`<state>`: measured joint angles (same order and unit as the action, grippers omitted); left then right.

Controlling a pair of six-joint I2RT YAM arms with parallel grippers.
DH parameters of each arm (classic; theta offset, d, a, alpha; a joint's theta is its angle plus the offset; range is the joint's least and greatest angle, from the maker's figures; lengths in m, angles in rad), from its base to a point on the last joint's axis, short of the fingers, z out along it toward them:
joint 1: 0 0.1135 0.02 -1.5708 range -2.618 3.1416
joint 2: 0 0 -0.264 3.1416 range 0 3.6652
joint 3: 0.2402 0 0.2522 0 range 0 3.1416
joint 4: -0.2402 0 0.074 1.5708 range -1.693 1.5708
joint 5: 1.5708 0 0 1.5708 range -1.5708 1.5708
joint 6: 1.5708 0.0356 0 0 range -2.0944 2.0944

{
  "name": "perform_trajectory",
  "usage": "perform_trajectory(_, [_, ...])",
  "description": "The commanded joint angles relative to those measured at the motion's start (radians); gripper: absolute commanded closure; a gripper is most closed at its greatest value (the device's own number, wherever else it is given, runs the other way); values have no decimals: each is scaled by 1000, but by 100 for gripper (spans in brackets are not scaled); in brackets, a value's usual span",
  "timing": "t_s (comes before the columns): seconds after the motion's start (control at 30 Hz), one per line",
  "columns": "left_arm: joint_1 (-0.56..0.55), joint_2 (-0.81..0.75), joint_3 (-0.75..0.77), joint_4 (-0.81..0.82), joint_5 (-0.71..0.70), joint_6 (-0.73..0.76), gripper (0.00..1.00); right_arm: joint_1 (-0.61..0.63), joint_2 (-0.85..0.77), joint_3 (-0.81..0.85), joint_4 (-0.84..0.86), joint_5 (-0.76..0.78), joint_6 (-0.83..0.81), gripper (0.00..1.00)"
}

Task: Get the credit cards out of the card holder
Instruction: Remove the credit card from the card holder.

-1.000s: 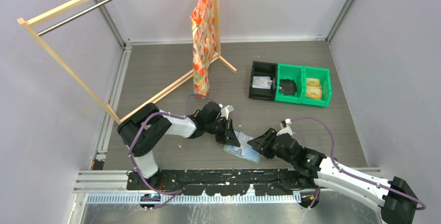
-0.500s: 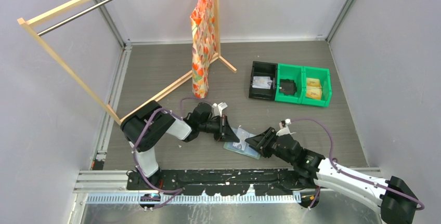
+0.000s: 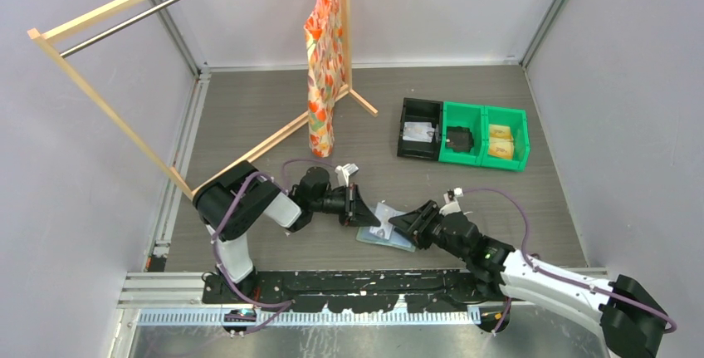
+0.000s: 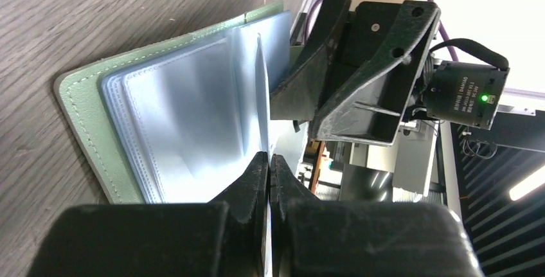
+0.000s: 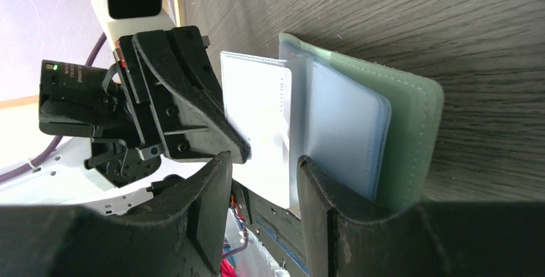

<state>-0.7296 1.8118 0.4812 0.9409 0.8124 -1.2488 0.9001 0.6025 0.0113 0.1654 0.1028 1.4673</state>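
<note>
where the dark wood-grain table (image 3: 498,200) nears its front edge, the sage-green card holder (image 3: 386,229) lies open, pale blue sleeves up, between both arms. the left gripper (image 3: 365,213) is clenched on a stitched sleeve page standing upright. the right gripper (image 3: 401,223) is released, fingers spread at the holder's edge. pale grey walls enclose the table; a wooden garment rack (image 3: 108,100) with a floral cloth (image 3: 322,67) and plastic bins (image 3: 462,134) stand farther back.

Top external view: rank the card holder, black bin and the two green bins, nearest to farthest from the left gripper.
1. Card holder, right beside the left gripper.
2. Black bin, up and rightward.
3. Middle green bin, next along.
4. End green bin, rightmost.
</note>
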Motion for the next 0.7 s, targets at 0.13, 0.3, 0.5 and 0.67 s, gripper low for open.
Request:
perform_trajectory(0.13, [13,48,-1,250,39,-82,99,-15,85,-37,156,-32,21,53])
perform_trajectory(0.3, [18,79,-4,308,48,-111,99,-23,65,-41,167,-25,32,56])
perform_trajectory(0.5, [31,80,-9,308,59,-112,100,-28,-53,-34,81,1,27,60])
perform_trajectory(0.67, [33,84,-7,314,62,-112,100,-31,-135,-28,-8,16,25,67])
